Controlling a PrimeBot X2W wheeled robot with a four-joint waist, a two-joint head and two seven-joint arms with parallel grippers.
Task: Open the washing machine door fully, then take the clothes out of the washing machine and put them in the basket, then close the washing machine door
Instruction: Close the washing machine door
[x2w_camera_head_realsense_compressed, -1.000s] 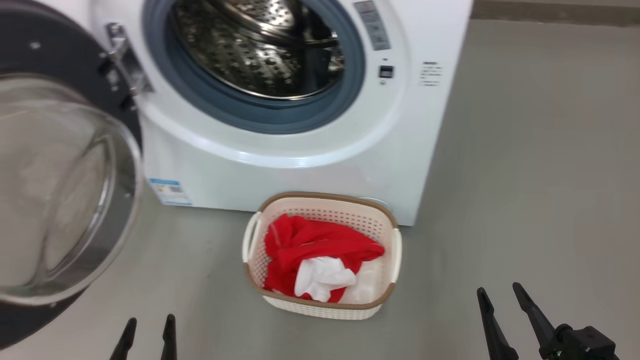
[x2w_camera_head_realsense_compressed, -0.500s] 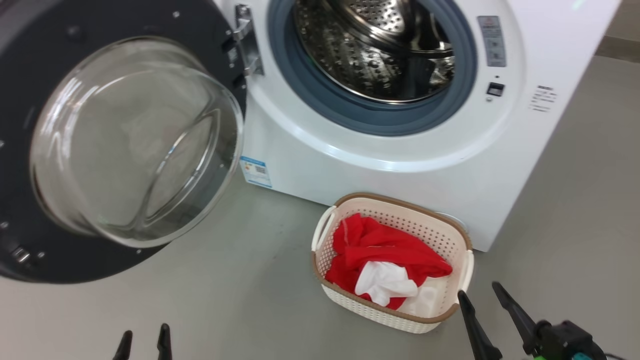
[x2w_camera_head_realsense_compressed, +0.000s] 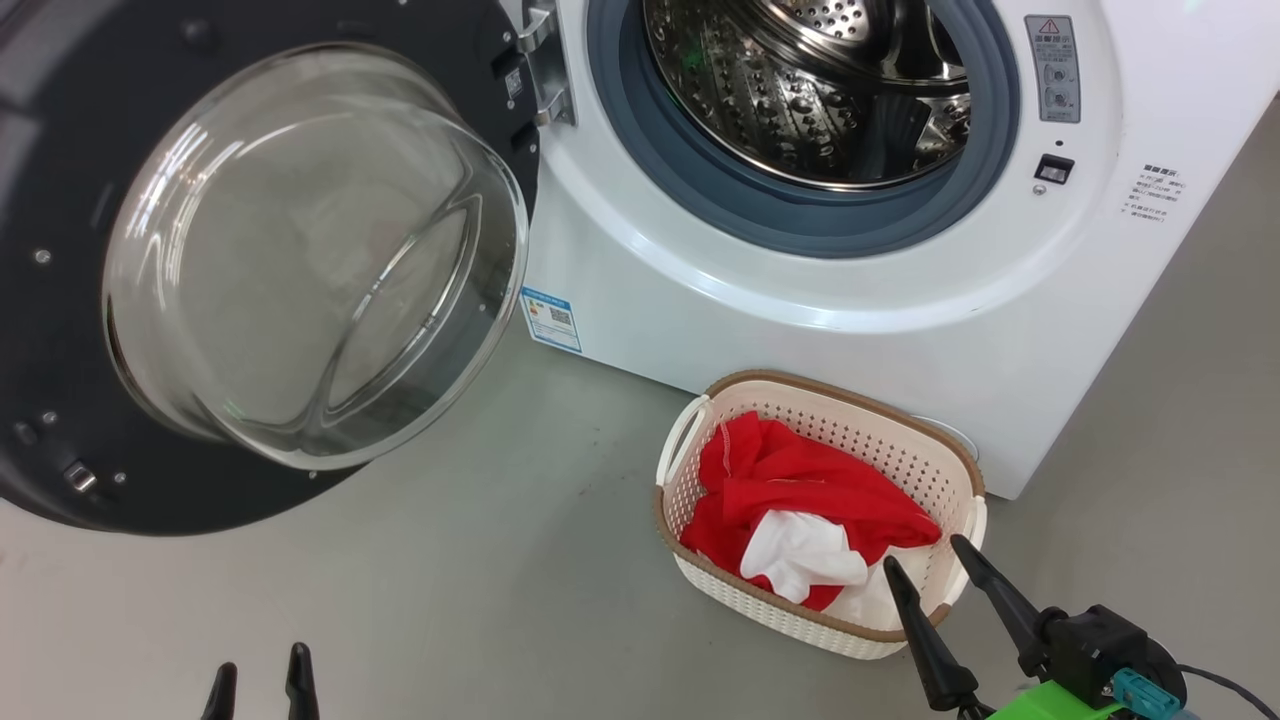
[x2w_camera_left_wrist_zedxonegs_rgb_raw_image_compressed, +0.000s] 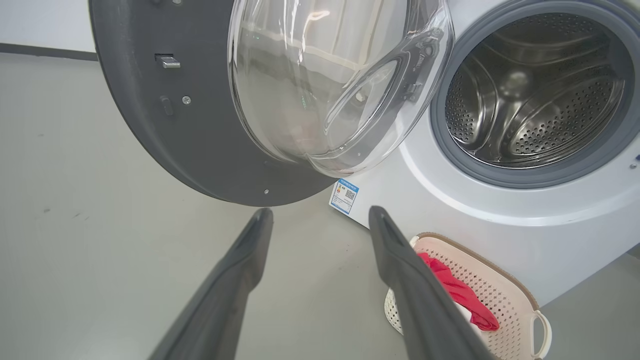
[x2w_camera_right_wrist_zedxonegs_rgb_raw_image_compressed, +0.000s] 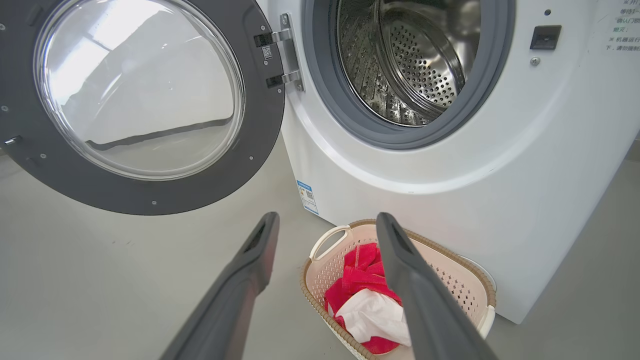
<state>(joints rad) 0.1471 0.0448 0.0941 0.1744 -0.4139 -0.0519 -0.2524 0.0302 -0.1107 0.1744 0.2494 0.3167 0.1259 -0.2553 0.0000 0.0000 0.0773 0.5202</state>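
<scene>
1. On the floor (x2w_camera_head_realsense_compressed: 480, 600) against the front of the washing machine (x2w_camera_head_realsense_compressed: 800, 330) sits the basket (x2w_camera_head_realsense_compressed: 830, 392). Its long axis runs along the machine's front, a handle at each end.
2. The clothes (x2w_camera_head_realsense_compressed: 800, 490) are in it: a red heap with a white fold on top.
3. Above, the washing machine door (x2w_camera_head_realsense_compressed: 260, 260) is swung wide on its left-hand hinge (x2w_camera_head_realsense_compressed: 545, 60). The glass bowl bulges out towards the robot.
4. The left end effector (x2w_camera_head_realsense_compressed: 261, 660) is low near the door, fingers apart, holding nothing.
5. The right end effector (x2w_camera_head_realsense_compressed: 924, 551) is also spread and holding nothing, its tips at the basket's near right corner.
6. The left wrist view looks deep into the drum (x2w_camera_left_wrist_zedxonegs_rgb_raw_image_compressed: 530, 90) and catches the door's latch (x2w_camera_left_wrist_zedxonegs_rgb_raw_image_compressed: 167, 61).
7. The right wrist view shows the clothes' white part more plainly, and the head view adds the warning label (x2w_camera_head_realsense_compressed: 1052, 68).
</scene>
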